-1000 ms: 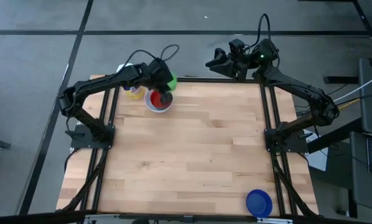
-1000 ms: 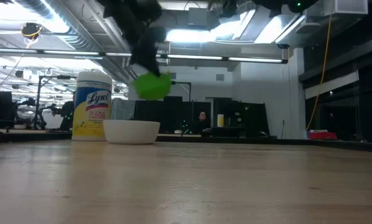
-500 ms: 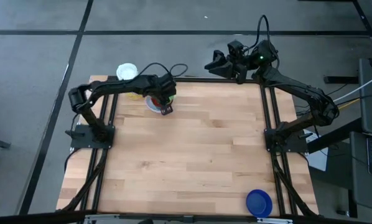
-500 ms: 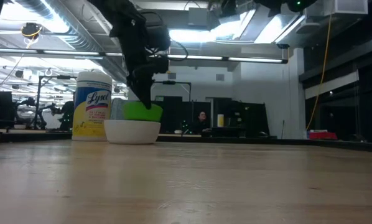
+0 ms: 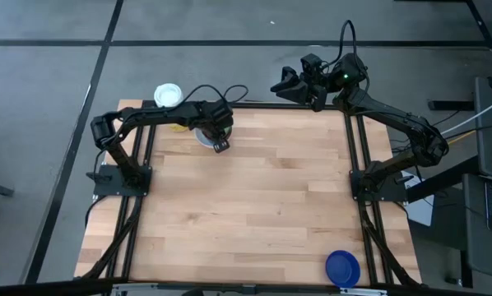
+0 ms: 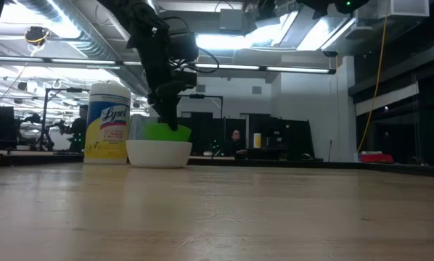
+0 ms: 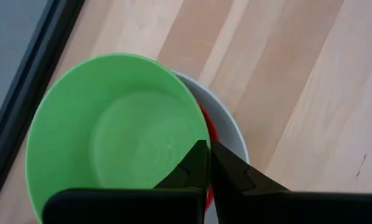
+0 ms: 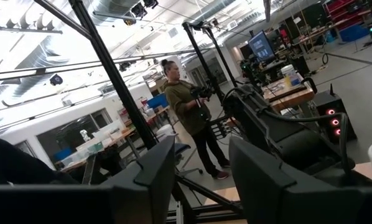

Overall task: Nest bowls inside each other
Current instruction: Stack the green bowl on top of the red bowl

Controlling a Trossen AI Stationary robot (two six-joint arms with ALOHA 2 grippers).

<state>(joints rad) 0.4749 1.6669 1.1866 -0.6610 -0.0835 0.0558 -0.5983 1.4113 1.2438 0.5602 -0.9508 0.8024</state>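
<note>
A green bowl [image 7: 111,130] sits down inside a red bowl [image 7: 206,118], and the red bowl lies in a white bowl [image 7: 228,127] at the table's far left. In the low view the green bowl [image 6: 162,132] stands a little above the rim of the white bowl [image 6: 159,154]. My left gripper [image 7: 208,148] is shut on the green bowl and covers the stack in the high view [image 5: 218,141]. A dark blue bowl [image 5: 342,267] rests on its base at the near right edge. My right gripper [image 5: 283,85] hangs open, raised beyond the far edge. My left gripper pinches the green bowl's rim [image 7: 197,140] on its near right side, with one finger inside the bowl and one outside. The fingers slant steeply down from above. The bowl stands open side up, its underside down inside the red bowl.
A white-lidded wipes canister [image 6: 107,123] with a yellow label stands just left of the stack, by the far left corner [image 5: 168,94]. The bare wooden tabletop [image 5: 262,205] stretches between the stack and the dark blue bowl. A person [image 8: 189,118] stands in the room beyond.
My left gripper has gone down and a little toward the table's left with the green bowl. The bowl hung tilted above the stack and now sits in the red bowl. The gripper has stayed shut.
</note>
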